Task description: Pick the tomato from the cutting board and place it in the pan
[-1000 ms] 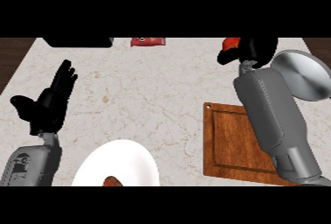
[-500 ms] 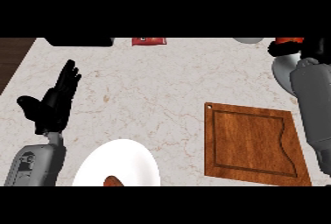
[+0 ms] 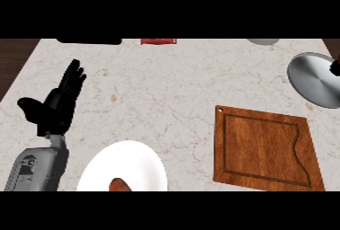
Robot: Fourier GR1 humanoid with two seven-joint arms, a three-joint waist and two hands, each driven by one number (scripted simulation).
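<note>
wooden cutting board (image 3: 266,150) lies bare, with no tomato on it. up and right of the board the grey pan (image 3: 315,81) shows a bare base. a dark, reddish sliver over the pan's right rim, at the view's edge, may be the right hand (image 3: 334,67) with the tomato, but i cannot tell. far left of the board the left hand (image 3: 56,105) rests, fingers straight and together, thumb out, likely kept clear of the work. a white plate (image 3: 126,166) sits below-left of the board.
</note>
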